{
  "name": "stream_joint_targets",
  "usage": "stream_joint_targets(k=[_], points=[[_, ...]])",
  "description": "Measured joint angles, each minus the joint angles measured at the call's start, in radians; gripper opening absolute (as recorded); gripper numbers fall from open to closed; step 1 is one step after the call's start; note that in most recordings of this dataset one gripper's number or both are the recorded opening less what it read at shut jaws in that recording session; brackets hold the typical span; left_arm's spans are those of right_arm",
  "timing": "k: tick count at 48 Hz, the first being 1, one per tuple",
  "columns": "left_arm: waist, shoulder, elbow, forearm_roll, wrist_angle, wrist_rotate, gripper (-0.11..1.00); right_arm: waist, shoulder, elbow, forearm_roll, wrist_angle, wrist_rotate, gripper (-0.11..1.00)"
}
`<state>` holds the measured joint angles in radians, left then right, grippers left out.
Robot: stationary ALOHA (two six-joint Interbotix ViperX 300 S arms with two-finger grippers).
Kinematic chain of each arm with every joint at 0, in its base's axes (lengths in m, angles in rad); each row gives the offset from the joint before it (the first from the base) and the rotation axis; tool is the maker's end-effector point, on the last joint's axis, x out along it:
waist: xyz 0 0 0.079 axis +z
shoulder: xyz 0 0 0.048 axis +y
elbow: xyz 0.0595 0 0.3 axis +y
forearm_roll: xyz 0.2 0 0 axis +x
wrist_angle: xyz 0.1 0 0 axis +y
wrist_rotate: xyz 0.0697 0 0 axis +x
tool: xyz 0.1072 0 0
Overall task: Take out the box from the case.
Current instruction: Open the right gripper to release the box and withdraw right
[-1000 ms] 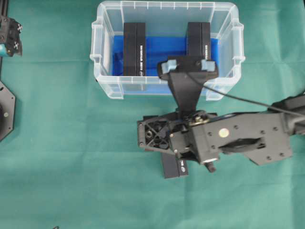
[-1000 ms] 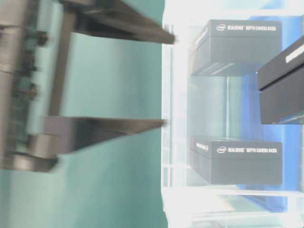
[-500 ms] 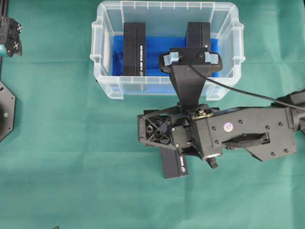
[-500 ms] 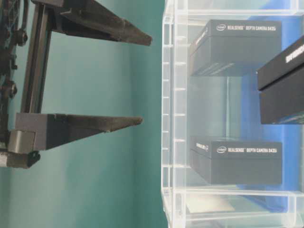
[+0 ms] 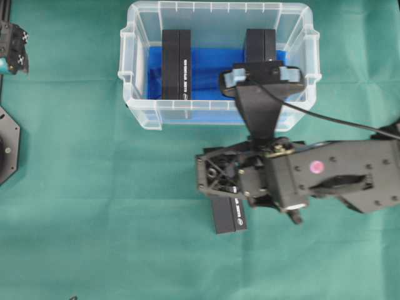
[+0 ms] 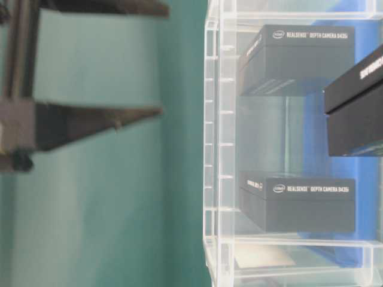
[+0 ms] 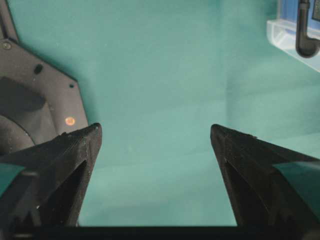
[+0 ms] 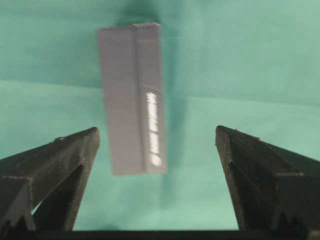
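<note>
Case (image 5: 128, 75) sits at upper centre of the overhead view on the green table (image 5: 94, 206), blue cloth (image 5: 212, 65) on its floor. Two dark boxes stand inside it: one left (image 5: 176, 62), one right (image 5: 260, 45), the right one partly hidden by the arm. A third box (image 5: 230, 217) lies flat on the table below the case, at lower centre, clear of it. Right pincer (image 8: 157, 145) hangs over that box with both jaws spread wide, box between them but untouched: released, holding nothing. Left pincer (image 7: 155, 135) is parked at the far left edge of the overhead view, jaws also spread, only bare cloth under it. Judgement: one box is out and let go; two remain, and the next move calls for lifting the right arm and carrying it off to the right, away from the case. Legible on the boxes in the table-level view: "intel REALSENSE DEPTH CAMERA D435"; lettering on the table box is too blurred to read.
</note>
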<state>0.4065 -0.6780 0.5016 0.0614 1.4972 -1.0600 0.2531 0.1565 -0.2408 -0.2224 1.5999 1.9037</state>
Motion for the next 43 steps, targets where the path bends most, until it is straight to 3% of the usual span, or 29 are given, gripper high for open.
stream_joint_targets(k=[10, 20, 43], points=[[0.000, 0.000, 0.002, 0.000, 0.002, -0.002, 0.90, 0.017, -0.067, 0.075, 0.011, 0.026, 0.009, 0.92], [-0.003, -0.005, 0.002, -0.006, 0.003, -0.002, 0.90, 0.035, -0.209, 0.258, 0.038, 0.017, 0.014, 0.92], [-0.021, -0.020, 0.003, -0.008, -0.002, -0.020, 0.90, 0.063, -0.578, 0.591, 0.051, 0.000, 0.020, 0.92]])
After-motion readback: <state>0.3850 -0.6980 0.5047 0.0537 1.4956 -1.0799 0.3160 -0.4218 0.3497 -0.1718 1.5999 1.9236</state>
